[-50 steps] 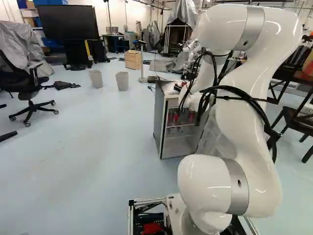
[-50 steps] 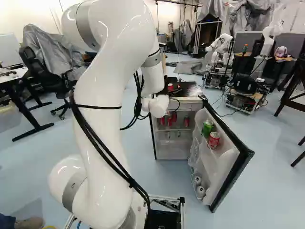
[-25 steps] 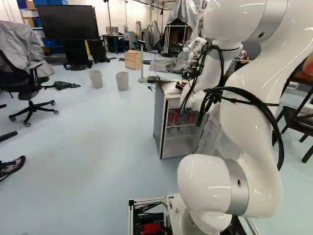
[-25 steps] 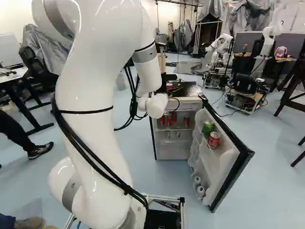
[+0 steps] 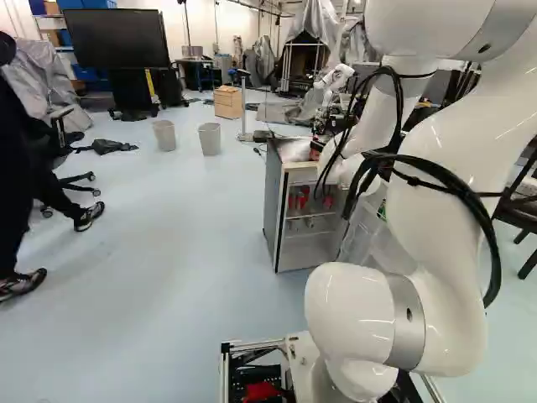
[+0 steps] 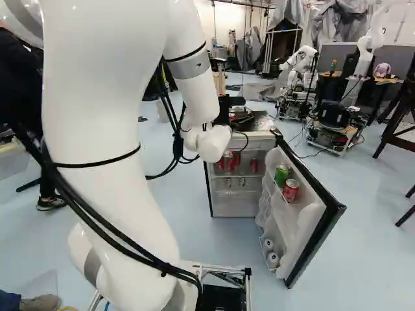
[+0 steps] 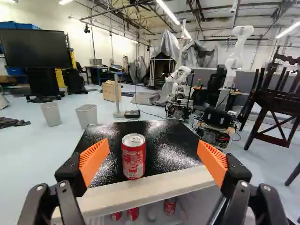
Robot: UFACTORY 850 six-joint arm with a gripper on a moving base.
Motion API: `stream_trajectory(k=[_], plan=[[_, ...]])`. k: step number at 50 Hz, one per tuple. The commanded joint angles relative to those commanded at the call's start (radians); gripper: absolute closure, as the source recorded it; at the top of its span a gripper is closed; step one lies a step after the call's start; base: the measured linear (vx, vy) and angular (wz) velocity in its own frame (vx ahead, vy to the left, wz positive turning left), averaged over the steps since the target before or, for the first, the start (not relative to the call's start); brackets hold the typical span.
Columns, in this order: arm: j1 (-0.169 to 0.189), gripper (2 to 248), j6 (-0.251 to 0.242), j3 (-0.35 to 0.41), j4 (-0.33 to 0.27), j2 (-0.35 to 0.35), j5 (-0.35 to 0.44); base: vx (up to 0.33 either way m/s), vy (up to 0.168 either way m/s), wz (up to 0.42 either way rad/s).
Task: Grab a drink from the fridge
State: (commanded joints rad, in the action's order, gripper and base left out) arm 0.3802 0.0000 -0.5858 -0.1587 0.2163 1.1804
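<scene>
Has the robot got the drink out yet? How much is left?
The fridge door is open and a red can stands on top, so perhaps one drink is already out. The gripper is open, holding nothing; the can is ahead between its fingers, untouched. Gripping and lifting it are probably left.

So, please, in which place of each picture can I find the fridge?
Left base view: fridge right of centre, partly behind the arm.
Right base view: right of centre, door open.
Wrist view: ahead of the gripper, black top bearing a red can.
Shared landmark: another robot, beyond the fridge.
</scene>
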Motion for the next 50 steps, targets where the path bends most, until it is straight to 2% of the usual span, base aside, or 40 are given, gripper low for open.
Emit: stream_trajectory(k=[16, 50], plan=[[0.053, 3, 0.0, 0.002, 0.052, -0.038, -0.122, 0.0, 0.0, 0.0], [0.166, 3, 0.0, -0.023, 0.256, -0.092, -0.389, 0.0, 0.0, 0.0]])
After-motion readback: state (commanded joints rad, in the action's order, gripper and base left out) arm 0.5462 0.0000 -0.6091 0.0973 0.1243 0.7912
